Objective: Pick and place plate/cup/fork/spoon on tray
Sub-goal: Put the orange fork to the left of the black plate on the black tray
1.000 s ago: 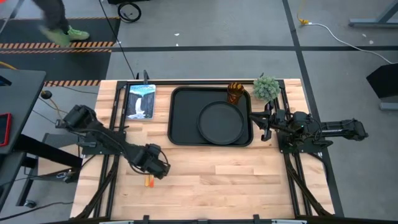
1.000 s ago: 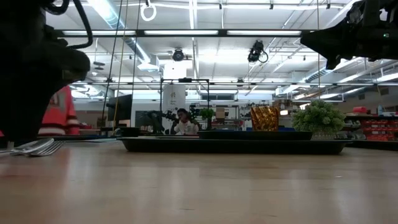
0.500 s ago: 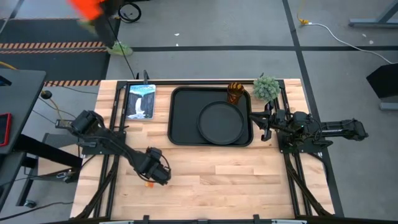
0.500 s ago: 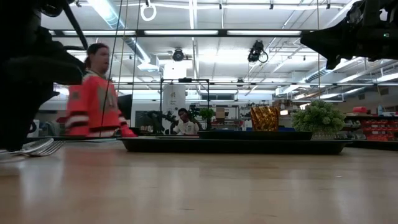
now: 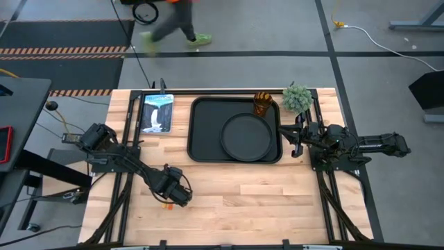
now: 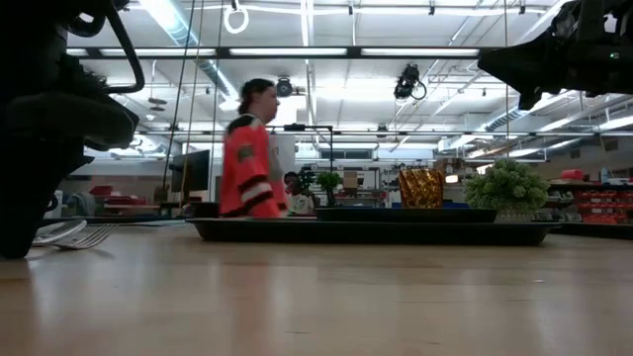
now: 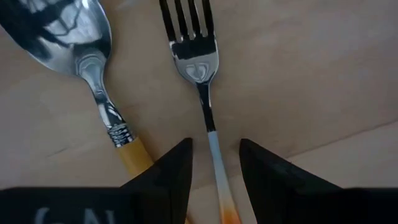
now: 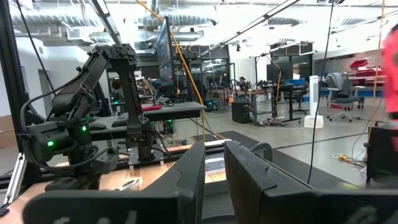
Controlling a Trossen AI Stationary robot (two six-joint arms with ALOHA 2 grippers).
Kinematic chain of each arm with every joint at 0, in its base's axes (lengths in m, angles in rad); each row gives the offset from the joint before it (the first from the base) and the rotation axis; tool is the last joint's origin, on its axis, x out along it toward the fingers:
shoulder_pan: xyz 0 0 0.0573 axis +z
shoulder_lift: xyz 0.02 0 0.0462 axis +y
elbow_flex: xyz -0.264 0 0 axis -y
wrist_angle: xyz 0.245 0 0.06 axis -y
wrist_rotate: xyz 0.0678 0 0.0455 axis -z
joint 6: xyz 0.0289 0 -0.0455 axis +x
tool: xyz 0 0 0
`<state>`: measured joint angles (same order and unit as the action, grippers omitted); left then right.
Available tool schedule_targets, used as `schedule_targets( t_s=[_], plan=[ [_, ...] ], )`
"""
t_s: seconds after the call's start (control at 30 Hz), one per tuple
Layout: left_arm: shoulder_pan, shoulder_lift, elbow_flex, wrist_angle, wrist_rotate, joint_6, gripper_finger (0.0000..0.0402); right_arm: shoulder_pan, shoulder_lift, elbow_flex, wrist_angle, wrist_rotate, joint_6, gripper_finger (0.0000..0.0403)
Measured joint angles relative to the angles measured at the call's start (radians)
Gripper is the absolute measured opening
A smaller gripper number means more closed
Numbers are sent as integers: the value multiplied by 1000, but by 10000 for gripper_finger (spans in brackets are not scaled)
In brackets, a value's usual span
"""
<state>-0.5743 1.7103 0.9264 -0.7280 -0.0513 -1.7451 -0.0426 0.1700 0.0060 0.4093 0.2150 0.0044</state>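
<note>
A small green plant (image 5: 297,98) stands at the wooden table's (image 5: 277,194) far right corner, a picture card (image 5: 157,113) lying far left. A person in orange (image 6: 245,165) walks past behind.

Bright overhead strip lights; walking person (image 6: 247,148) motion-blurred; spoon (image 7: 74,56) bowl glares.

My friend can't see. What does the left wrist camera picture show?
The left claw is open, its two dark fingers on either side of the fork handle on the wooden table. The spoon lies right beside the fork.
</note>
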Motion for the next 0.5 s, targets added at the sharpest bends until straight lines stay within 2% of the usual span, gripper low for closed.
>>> schedule_targets(
  t_s=[0.5],
  plan=[
    [4, 0, -2, 6, 9, 30, 33, 0, 0, 0, 1, 0, 0, 68]
  ],
)
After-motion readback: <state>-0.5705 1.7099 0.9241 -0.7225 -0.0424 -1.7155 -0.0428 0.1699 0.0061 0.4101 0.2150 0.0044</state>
